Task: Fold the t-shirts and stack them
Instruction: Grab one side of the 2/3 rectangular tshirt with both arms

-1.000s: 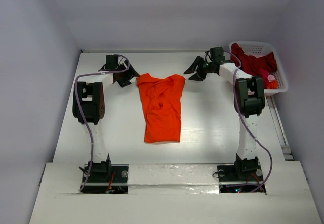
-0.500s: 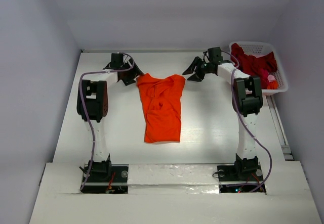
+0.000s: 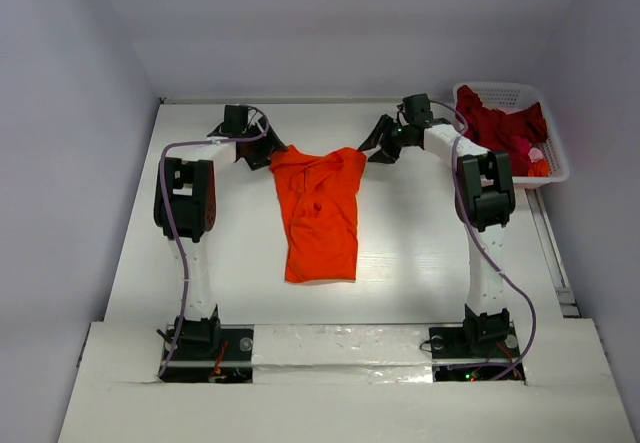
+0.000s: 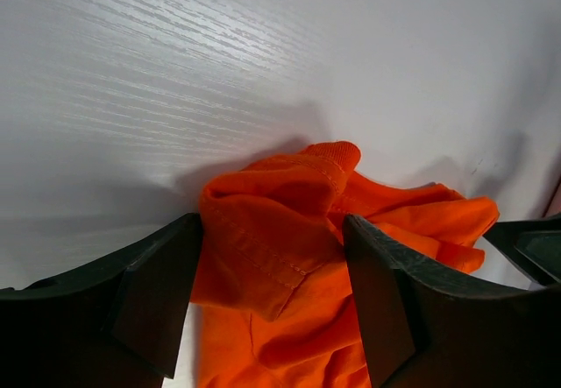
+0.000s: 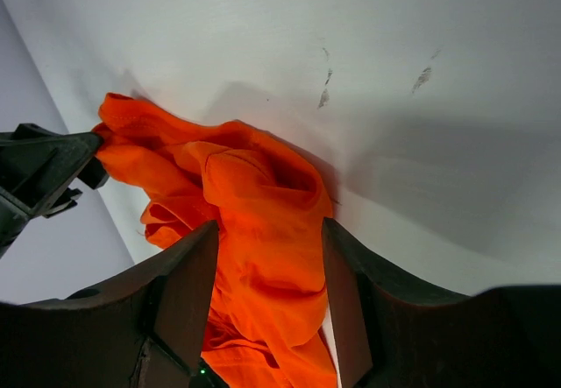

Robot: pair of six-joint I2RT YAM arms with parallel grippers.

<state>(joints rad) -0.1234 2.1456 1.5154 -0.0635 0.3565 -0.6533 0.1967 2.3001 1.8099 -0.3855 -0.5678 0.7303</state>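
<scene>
Folding barely begun, nothing stacked.
We found the orange t-shirt (image 3: 320, 213) rumpled on the counter (image 3: 230, 253), the left claw (image 3: 262, 153) and right claw (image 3: 378, 148) both released, straddling its far corners. The crimson t-shirt (image 3: 500, 123) lay in the basket (image 3: 555, 153).

Left arm (image 3: 186, 203) and right arm (image 3: 484, 189) extend up-frame. Left pincer (image 3: 266, 154) and right pincer (image 3: 377, 149) face each other at upper centre, jaws parted.

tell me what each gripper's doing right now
left gripper: open, jaws astride a top corner of the orange shirt, not clamped
right gripper: open, astride the other top corner
</scene>
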